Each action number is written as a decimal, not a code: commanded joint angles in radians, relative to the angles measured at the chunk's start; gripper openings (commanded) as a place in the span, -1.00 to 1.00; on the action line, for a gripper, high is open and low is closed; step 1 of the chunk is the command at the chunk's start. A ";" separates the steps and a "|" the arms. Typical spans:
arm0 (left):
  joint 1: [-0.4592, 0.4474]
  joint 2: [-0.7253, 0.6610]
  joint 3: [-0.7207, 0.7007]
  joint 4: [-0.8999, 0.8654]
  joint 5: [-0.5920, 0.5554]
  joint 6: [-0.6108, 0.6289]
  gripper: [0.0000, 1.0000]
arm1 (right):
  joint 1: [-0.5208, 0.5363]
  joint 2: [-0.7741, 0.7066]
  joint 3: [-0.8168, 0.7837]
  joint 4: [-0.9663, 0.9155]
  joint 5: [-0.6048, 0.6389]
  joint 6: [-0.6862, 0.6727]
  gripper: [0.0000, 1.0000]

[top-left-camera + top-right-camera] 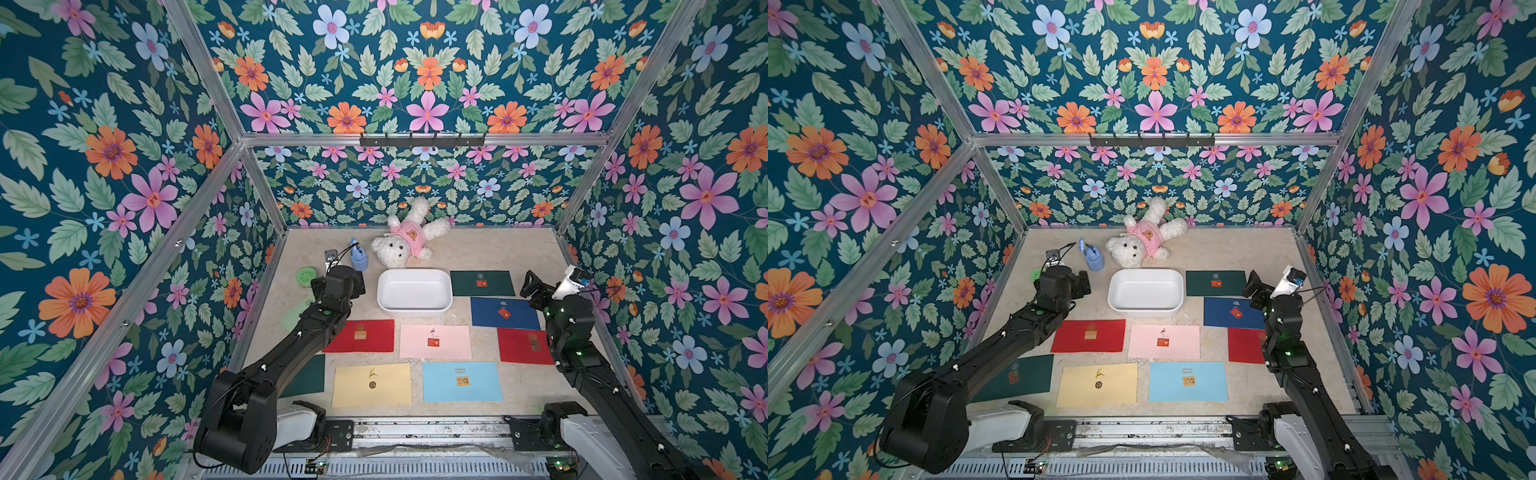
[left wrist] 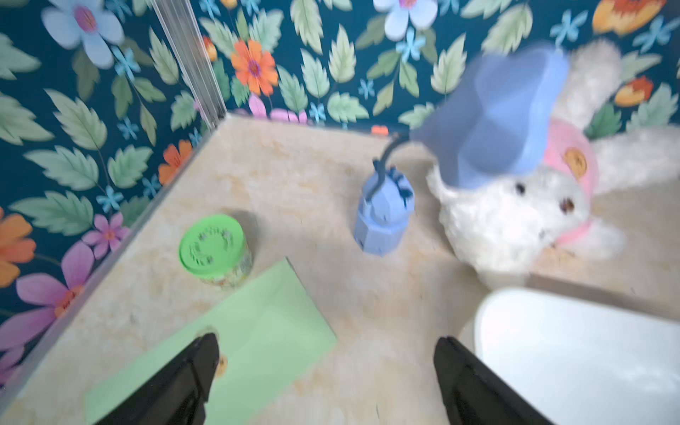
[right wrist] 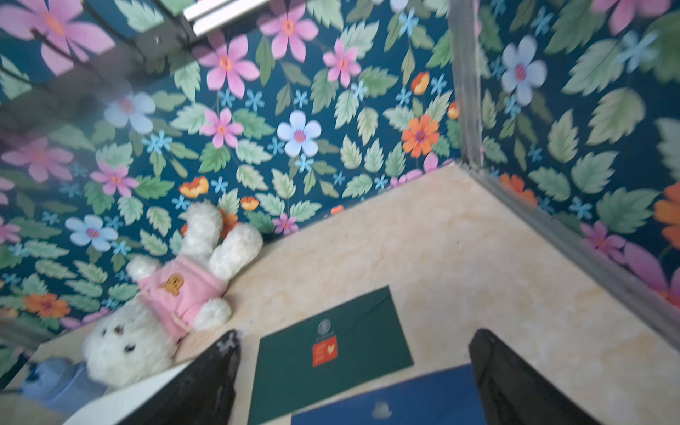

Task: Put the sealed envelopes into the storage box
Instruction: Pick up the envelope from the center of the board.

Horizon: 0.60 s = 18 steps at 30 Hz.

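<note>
While envelopes lie flat, left hand point(image 2: 325, 382), right hand point(image 3: 353, 379) spread wide, empty.

Both arms reach forward, jaws spread wide.

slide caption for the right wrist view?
Open right gripper above a dark green envelope and a navy envelope, with a plush bear at the wall.

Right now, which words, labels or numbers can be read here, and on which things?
No text here reads clearly.
Red sticker on the dark green envelope: pale lettering and a heart, blurred.
Green jar lid: embossed ring, blurred.
Light blue envelope: print too small.
</note>
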<state>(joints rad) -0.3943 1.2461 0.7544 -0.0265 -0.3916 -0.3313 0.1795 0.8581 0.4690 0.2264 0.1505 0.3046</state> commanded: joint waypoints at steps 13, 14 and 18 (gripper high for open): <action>-0.295 0.058 -0.043 -0.211 0.340 -0.379 0.85 | 0.347 0.285 0.009 -0.265 -0.162 0.333 0.85; -0.301 0.070 -0.040 -0.201 0.361 -0.381 0.82 | 0.348 0.289 -0.004 -0.254 -0.177 0.341 0.85; -0.364 0.122 -0.017 -0.181 0.389 -0.410 0.81 | 0.348 0.333 -0.038 -0.210 -0.263 0.376 0.75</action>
<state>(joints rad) -0.7307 1.3502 0.7254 -0.2481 -0.0555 -0.7044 0.5255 1.1713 0.4400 -0.0341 -0.0322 0.6270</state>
